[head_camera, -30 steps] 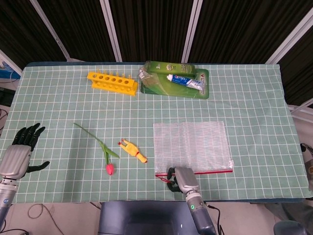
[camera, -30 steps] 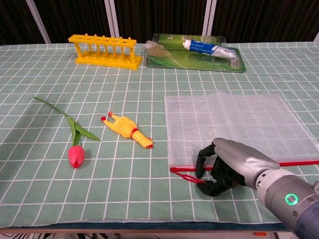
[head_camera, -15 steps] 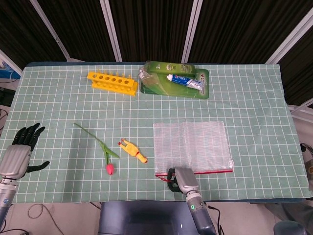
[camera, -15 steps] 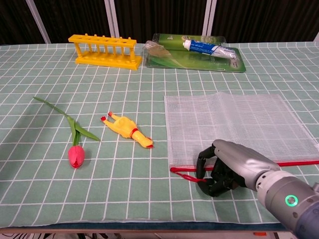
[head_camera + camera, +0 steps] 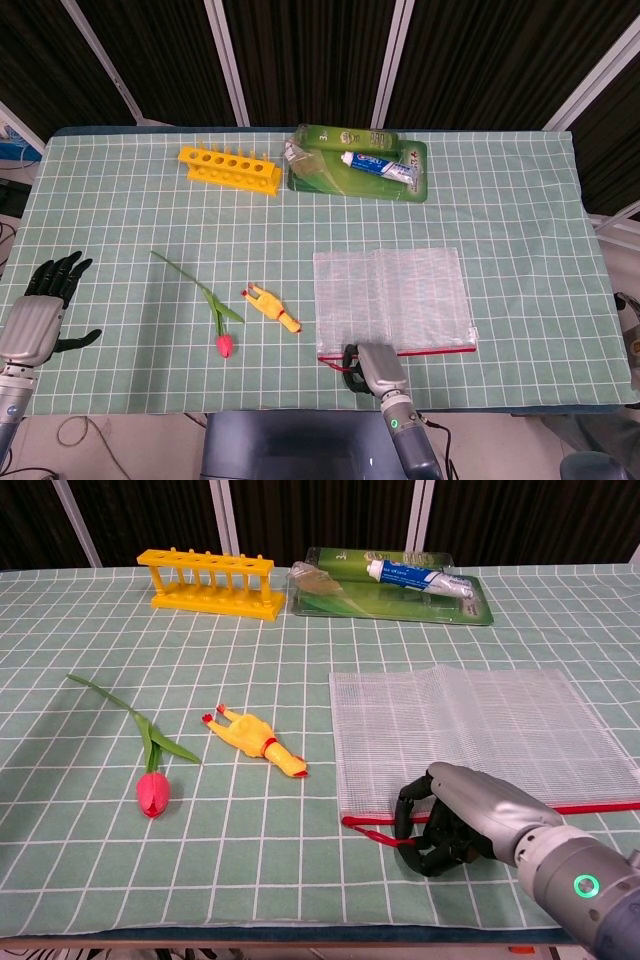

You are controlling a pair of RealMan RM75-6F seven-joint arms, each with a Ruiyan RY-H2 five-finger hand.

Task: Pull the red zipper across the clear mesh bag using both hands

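The clear mesh bag [image 5: 390,295] [image 5: 470,730] lies flat on the green checked cloth, right of centre. Its red zipper [image 5: 440,351] [image 5: 600,806] runs along the near edge. My right hand [image 5: 367,365] [image 5: 455,820] sits at the bag's near left corner with its fingers curled in around the zipper pull. The pull's red cord [image 5: 368,829] loops out to the left of the fingers. My left hand [image 5: 40,310] hovers far away at the table's left edge, fingers spread, holding nothing. The chest view does not show it.
A yellow rubber chicken [image 5: 272,309] [image 5: 256,739] and a red tulip [image 5: 224,344] [image 5: 152,791] lie left of the bag. At the back are a yellow tube rack [image 5: 229,170] [image 5: 212,583] and a green pack with toothpaste [image 5: 360,165] [image 5: 395,583].
My right hand has shifted a little toward the near edge, fingers staying curled at the zipper pull. The left hand and the bag have not moved.
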